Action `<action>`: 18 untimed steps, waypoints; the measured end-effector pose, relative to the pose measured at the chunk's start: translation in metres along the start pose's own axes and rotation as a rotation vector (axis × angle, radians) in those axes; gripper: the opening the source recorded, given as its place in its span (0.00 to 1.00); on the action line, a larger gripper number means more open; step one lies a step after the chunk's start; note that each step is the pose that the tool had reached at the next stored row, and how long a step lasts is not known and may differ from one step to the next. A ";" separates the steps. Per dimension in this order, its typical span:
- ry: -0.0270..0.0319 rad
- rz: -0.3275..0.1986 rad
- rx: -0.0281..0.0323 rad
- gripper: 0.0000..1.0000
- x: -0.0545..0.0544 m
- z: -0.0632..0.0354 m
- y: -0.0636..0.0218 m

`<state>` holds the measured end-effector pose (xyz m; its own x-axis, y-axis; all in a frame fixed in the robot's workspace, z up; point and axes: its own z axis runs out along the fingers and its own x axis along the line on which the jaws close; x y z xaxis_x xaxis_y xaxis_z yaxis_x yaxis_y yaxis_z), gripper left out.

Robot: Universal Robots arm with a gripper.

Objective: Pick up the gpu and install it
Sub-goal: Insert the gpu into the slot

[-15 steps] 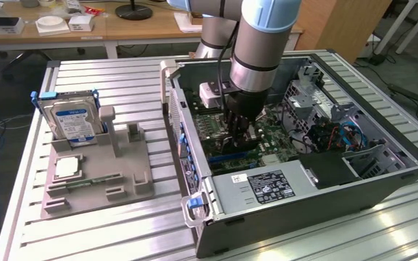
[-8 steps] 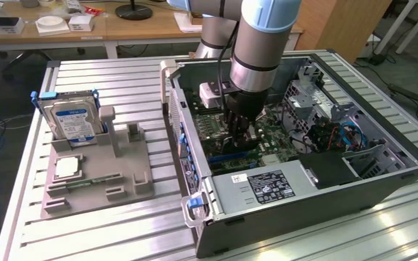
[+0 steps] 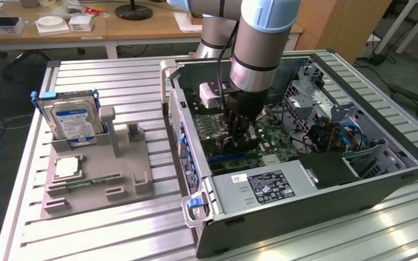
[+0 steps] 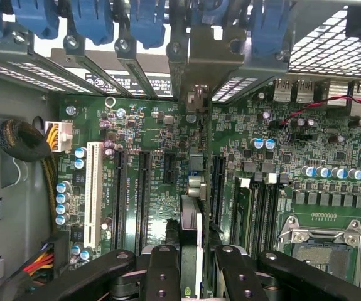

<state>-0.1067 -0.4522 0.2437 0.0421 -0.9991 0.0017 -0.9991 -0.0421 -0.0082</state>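
Two fingers (image 4: 161, 276) are clamping the gpu (image 4: 191, 238) edge-on over the motherboard (image 4: 155, 188) inside the case (image 3: 325, 212), install step seemingly running, calling for keeping the gpu square to the motherboard while pressing down.

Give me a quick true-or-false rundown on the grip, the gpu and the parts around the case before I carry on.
1. The gripper is shut on the gpu, held edge-on. True.
2. The hard drive lies inside the case. False: it stands upright in the gray fixture beside the case.
3. The gripper is down inside the open case, over the motherboard. True.
4. A cooler covers the CPU socket. False: the socket is uncovered, with its metal frame showing.
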 end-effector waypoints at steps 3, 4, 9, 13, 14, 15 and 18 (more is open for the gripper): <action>0.0000 0.000 0.0018 0.27 0.000 0.0004 0.0005; 0.0001 0.000 0.0019 0.27 -0.001 0.0005 0.0005; 0.0001 0.000 0.0023 0.27 -0.001 0.0006 0.0005; 0.0001 0.000 0.0023 0.27 -0.001 0.0005 0.0005; 0.0001 0.000 0.0023 0.27 -0.001 0.0005 0.0005; 0.0000 0.000 0.0023 0.27 -0.001 0.0006 0.0011; -0.0002 0.000 0.0026 0.27 -0.001 0.0006 0.0028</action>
<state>-0.1096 -0.4515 0.2430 0.0423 -0.9991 0.0015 -0.9990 -0.0423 -0.0109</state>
